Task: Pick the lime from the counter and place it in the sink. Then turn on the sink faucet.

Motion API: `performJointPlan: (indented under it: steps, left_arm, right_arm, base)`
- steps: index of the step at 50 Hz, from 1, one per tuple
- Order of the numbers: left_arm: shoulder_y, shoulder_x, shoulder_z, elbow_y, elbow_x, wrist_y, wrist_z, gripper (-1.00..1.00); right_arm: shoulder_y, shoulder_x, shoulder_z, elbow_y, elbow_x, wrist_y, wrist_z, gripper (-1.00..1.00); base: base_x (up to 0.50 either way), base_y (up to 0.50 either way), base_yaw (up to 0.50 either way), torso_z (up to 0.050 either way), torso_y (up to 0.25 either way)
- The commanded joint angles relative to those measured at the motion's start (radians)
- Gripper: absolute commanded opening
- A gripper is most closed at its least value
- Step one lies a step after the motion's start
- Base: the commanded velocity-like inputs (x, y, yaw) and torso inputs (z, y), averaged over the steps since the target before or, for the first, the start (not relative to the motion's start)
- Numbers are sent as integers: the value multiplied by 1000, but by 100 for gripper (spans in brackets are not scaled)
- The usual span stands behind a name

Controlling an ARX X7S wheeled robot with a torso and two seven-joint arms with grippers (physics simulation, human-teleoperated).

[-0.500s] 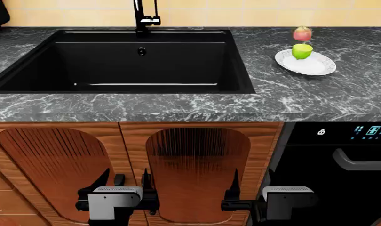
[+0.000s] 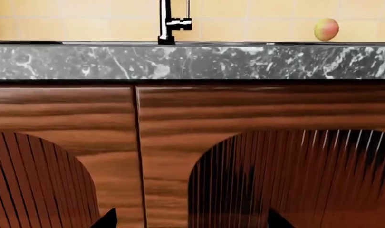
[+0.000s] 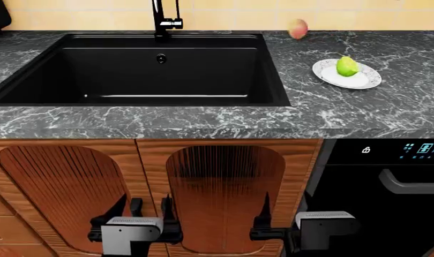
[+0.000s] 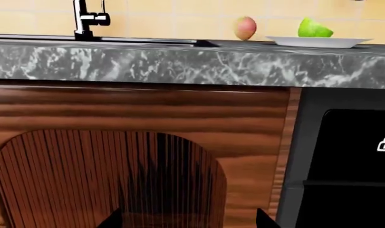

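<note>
The lime (image 3: 347, 66) sits on a white plate (image 3: 360, 81) on the counter (image 3: 388, 107) at the sink's (image 3: 142, 67) three o'clock, both claws, left (image 3: 146, 206) and right (image 3: 283, 205), spread empty

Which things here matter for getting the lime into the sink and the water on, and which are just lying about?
Needed: lime, counter, sink, faucet.
Lying about: white plate under the lime, red-and-yellow fruit, cabinet doors, oven.

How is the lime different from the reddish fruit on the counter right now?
The lime is bright yellow-green, while the reddish fruit is pink-red fading to yellow. The lime rests on a white plate; the reddish fruit lies directly on the counter, farther back by the tiled wall and closer to the sink. Both are small, roundish and untouched by either gripper.
</note>
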Motion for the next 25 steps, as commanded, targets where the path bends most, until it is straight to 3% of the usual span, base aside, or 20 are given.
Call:
performJointPlan:
  steps: [1, 3, 9, 12, 13, 19, 25]
  left_arm:
    - [-7, -15, 20, -61, -17, 54, -20, 100]
    - [4, -24, 22, 58, -21, -55, -34, 100]
    - [10, -36, 31, 98, -39, -89, -33, 100]
    - [25, -32, 47, 5, 31, 54, -75, 100]
    - [38, -44, 39, 100, -80, -63, -17, 100]
    - [53, -75, 49, 279, -73, -182, -46, 100]
    - [-71, -105, 17, 553, -131, -489, -93, 100]
  right_arm:
    - [-2, 18, -21, -4, 11, -6, 34, 100]
    - [-2, 20, -23, -6, 13, -9, 38, 100]
    - [-1, 27, -30, -7, 23, -8, 49, 100]
    - [1, 39, -45, -31, -34, 28, 85, 100]
    - [-4, 37, -33, -68, -9, 43, 82, 100]
    - [19, 63, -49, -250, -44, 227, 98, 100]
    - [106, 74, -46, -416, -29, 438, 86, 100]
  base:
    - [0, 0, 0, 0, 0]
    - [0, 0, 0, 0, 0]
    - [0, 0, 0, 0, 0]
    - [0, 0, 0, 0, 0]
    - [0, 0, 0, 0, 0]
    - [0, 0, 0, 0, 0]
    - [0, 0, 0, 0, 0]
